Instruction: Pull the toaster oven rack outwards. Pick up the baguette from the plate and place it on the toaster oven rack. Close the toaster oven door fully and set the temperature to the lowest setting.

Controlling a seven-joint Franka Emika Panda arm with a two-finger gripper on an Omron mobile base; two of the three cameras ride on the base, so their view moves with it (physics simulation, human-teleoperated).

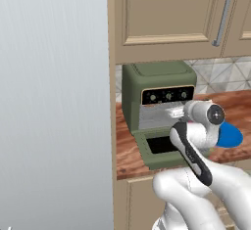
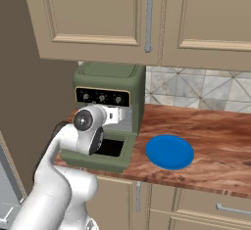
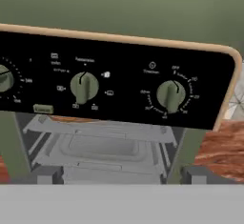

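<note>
Toaster oven [image 1: 158, 89] in the left base view sits on the wooden counter [image 1: 128, 151] under the cabinets, its toaster oven door [image 1: 164, 148] folded down flat so the cavity is reachable, while the arm's wrist hangs before the opening, hiding part of the blue plate [image 1: 230, 136]. Right base view shows that plate [image 2: 169, 151] bare, no baguette visible on it, just beside the open door [image 2: 105, 151]. Hand view faces the control strip [image 3: 114, 85] and its knobs, above the grey toaster oven rack [image 3: 102, 144] inside; the gripper's fingertips are visible, and its jaws read as spread wide and empty.

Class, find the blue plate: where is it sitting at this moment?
The plate lies flat on the wooden counter, just to the right of the toaster oven in the right base view, near the counter's front edge.
</note>
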